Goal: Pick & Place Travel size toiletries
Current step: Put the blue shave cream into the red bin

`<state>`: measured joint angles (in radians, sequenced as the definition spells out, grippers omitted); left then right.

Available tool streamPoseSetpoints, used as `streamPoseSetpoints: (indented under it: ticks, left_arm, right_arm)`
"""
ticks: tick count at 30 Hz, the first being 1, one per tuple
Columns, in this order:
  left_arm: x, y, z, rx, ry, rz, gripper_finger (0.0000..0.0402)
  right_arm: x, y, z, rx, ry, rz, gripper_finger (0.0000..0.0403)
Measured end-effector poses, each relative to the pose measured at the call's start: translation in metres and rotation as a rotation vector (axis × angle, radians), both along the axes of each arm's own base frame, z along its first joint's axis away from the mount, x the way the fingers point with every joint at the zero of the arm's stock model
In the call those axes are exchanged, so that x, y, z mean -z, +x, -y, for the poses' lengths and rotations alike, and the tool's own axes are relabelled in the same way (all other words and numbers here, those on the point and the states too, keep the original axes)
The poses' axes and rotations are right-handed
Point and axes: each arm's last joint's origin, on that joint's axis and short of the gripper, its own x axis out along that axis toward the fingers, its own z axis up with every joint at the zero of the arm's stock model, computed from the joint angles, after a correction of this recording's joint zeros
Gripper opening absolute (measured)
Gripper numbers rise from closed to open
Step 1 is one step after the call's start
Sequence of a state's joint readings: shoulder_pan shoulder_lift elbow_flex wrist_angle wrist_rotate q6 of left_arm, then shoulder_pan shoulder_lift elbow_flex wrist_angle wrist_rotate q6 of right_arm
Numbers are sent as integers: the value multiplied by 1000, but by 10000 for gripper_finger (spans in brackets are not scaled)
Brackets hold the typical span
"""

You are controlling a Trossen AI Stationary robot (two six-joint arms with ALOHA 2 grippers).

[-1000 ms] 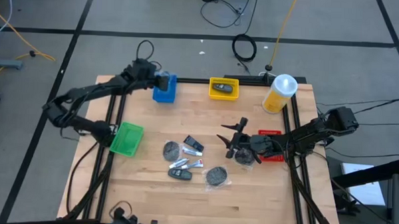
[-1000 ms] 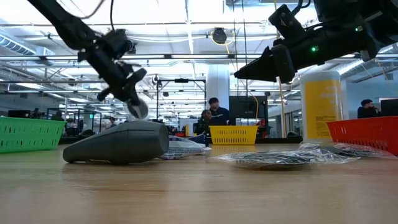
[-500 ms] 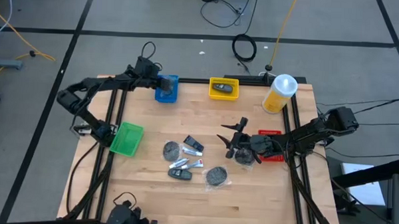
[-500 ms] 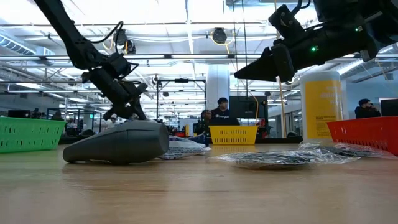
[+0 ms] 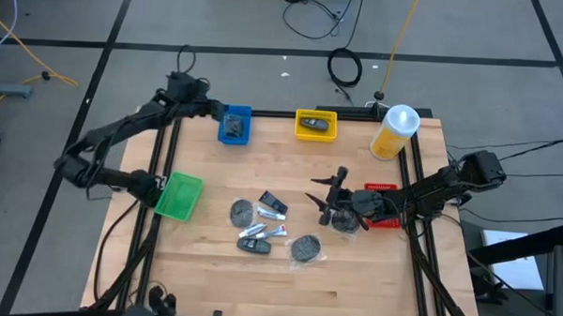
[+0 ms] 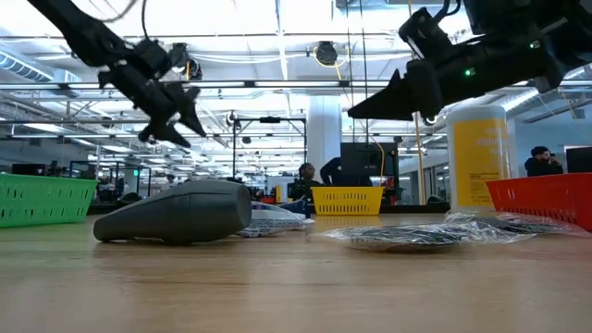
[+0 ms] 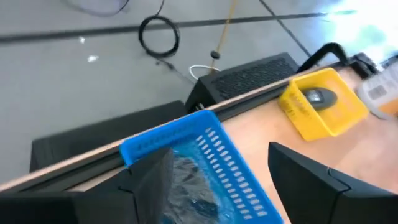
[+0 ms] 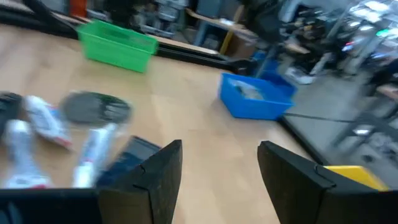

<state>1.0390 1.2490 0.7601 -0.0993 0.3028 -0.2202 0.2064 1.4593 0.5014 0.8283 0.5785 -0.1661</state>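
Observation:
My left gripper (image 5: 204, 107) hangs open beside the left end of the blue tray (image 5: 234, 124), clear of it. A grey disc in clear wrap (image 7: 186, 186) lies inside that tray. Several more toiletries lie mid-table: a wrapped disc (image 5: 242, 212), a dark mini bottle (image 5: 272, 201), slim tubes (image 5: 264, 231), a dark oblong bottle (image 6: 176, 213) and another disc (image 5: 306, 248). My right gripper (image 5: 325, 193) hovers open to their right, above the table, with nothing between its fingers (image 8: 158, 174). A wrapped disc (image 5: 347, 222) lies below its wrist.
A yellow tray (image 5: 315, 124) at the far edge holds a dark item. A green tray (image 5: 179, 195) sits at the left and a red tray (image 5: 381, 204) at the right under my right arm. A tall yellow bottle (image 5: 395, 132) stands at the far right.
My left gripper, shut on a wrapped grey disc, dipped down over the blue tray, opened and let the disc go. It then rose and drew back toward the table's left edge. The disc now lies in the blue tray.

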Motion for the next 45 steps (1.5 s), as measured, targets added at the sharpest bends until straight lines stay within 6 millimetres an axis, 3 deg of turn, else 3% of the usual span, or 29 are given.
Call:
streamPoseSetpoints:
  ticks: [8,17,27,36,45]
  left_arm:
    - [-24,33,59,260,144,56,227]
    - [-4,81,139,488,311,102,197]
    - [5,93,221,646,438,99,192]
    - [29,116,264,767,440,137,195]
    - [69,148,277,886,441,243,196]
  right_arm:
    - [4,2,5,-118,273,28,201]
    - [-12,22,-4,-119,343,-151,206]
    - [18,31,-16,-88,449,-249,271]
    - [50,43,-35,-140,472,-223,278]
    - [62,39,-60,-203,497,-229,261]
